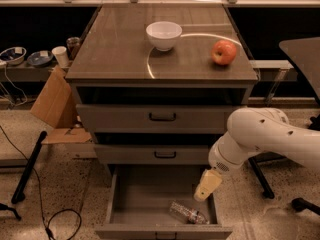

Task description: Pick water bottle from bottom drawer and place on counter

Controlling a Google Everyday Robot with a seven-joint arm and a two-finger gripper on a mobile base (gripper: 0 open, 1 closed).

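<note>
The water bottle (188,214) lies on its side on the floor of the open bottom drawer (131,196), near the front right corner. My gripper (206,186) hangs from the white arm over the drawer's right side, just above and to the right of the bottle, apart from it. The counter (120,49) is the cabinet's glossy brown-grey top with a pale arc.
A white bowl (163,35) and a red apple (223,52) sit on the counter. Two upper drawers (162,117) are pushed in. Cardboard (52,100) leans at the left, with a black pole (29,166) and cable on the floor. A dark chair base (262,176) stands at the right.
</note>
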